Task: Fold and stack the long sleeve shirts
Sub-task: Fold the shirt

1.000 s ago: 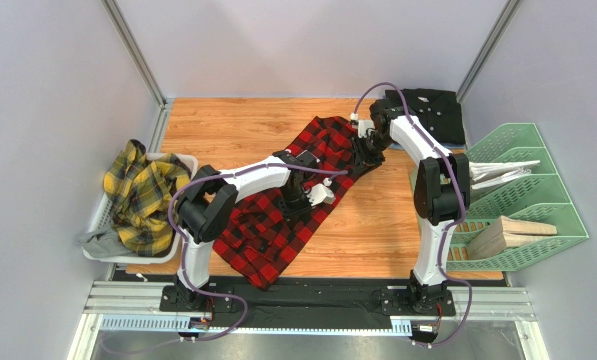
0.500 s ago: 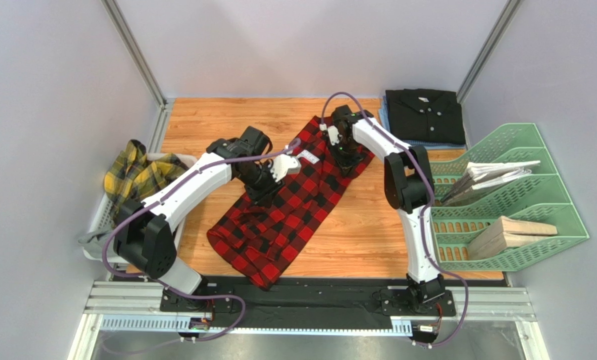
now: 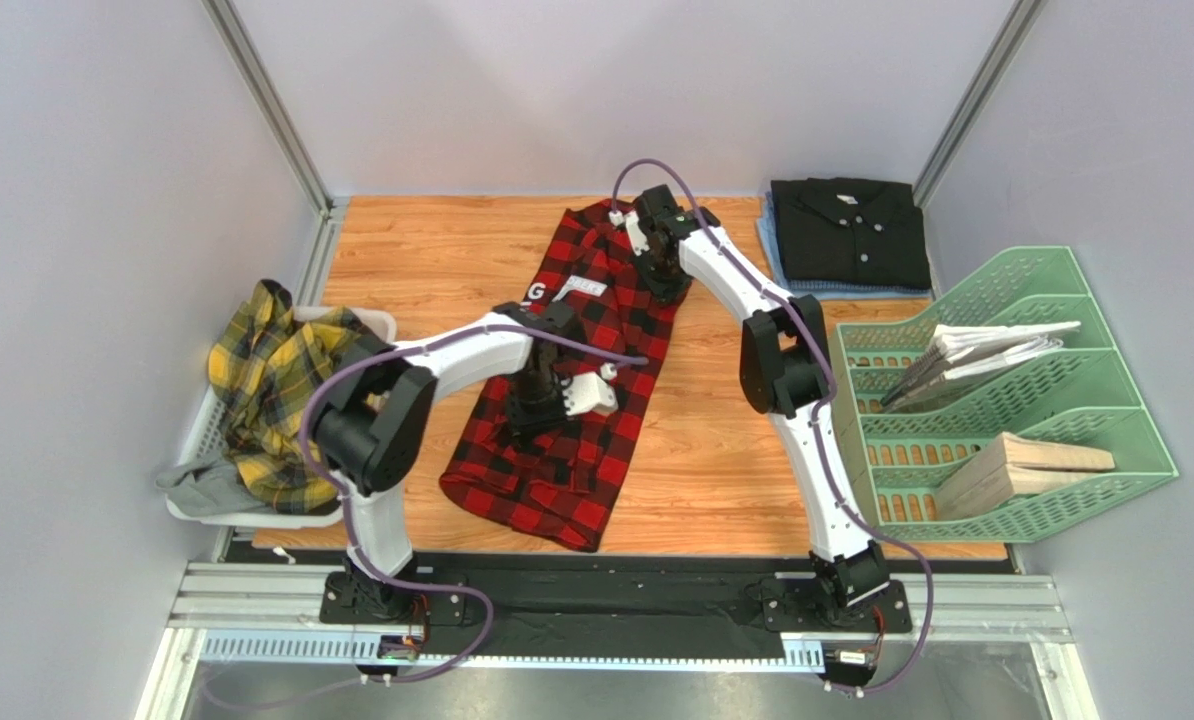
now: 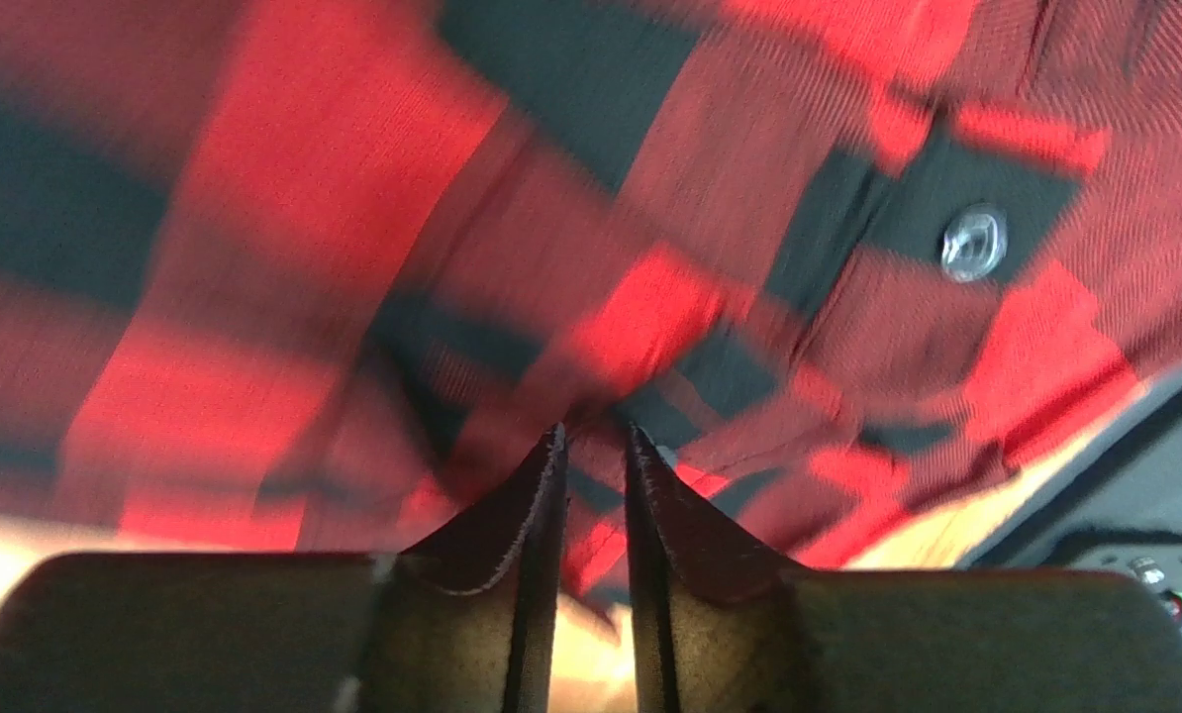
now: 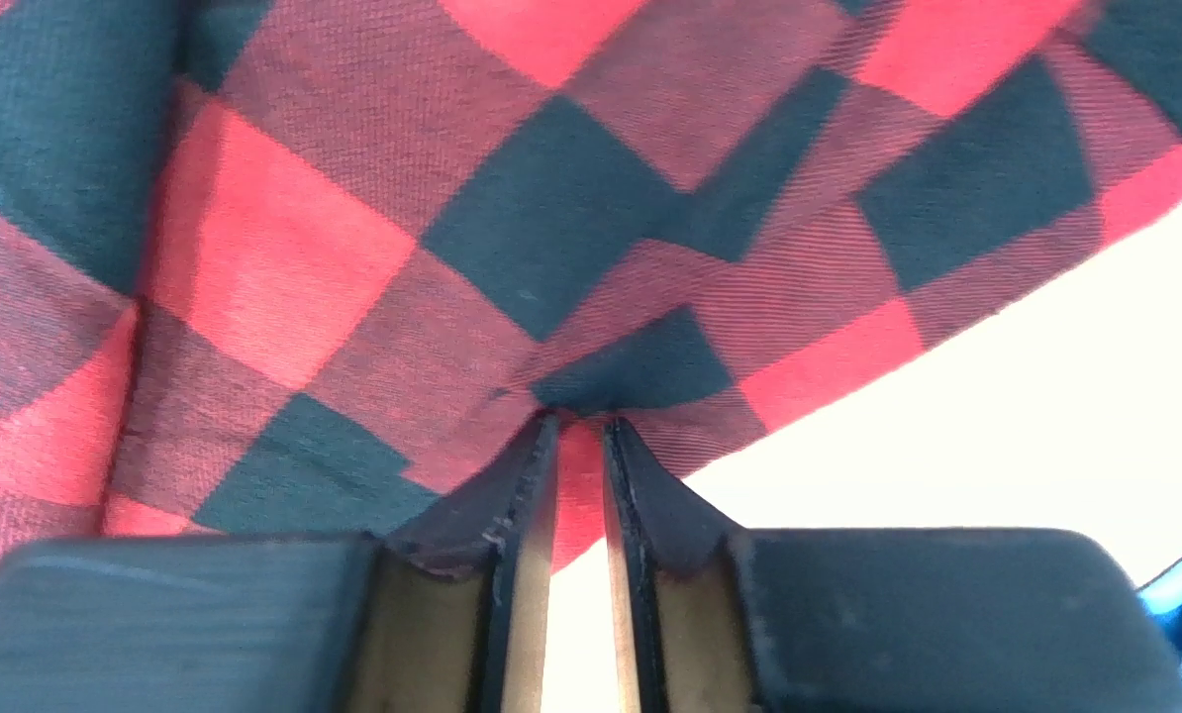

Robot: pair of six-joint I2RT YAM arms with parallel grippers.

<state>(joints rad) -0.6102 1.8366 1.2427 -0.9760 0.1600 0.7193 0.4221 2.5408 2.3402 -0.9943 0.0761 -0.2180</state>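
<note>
Lengthwise, the red-and-black check shirt [image 3: 552, 474] lay across the middle of the wooden table [image 3: 423, 248], its long axis running almost straight from the near edge toward the back wall. It leaned only a little, the far end sitting slightly right of the near hem. A white block letter [image 3: 537, 290] showed on its left edge near the far end. The left gripper [image 3: 534, 411] was down on the shirt's middle. In its wrist view, the fingers [image 4: 530, 498] were nearly together with a puckered fold of check cloth nipped at their tips, and a metal snap button [image 4: 973, 241] lay beyond them. The right gripper [image 3: 657, 272] was at the far right edge of the shirt. Its fingers [image 5: 523, 476] were likewise almost closed, with a strip of red cloth caught between them, right at the cloth's edge where bare table began.

A second earlier the shirt had lain on a clear diagonal, from the near left up to the far right. Since then it had swung toward straight, its far end carried left and farther back, its near hem drawn off the table's front edge. The right gripper had travelled left with that end. The white letter had not been showing before.
</note>
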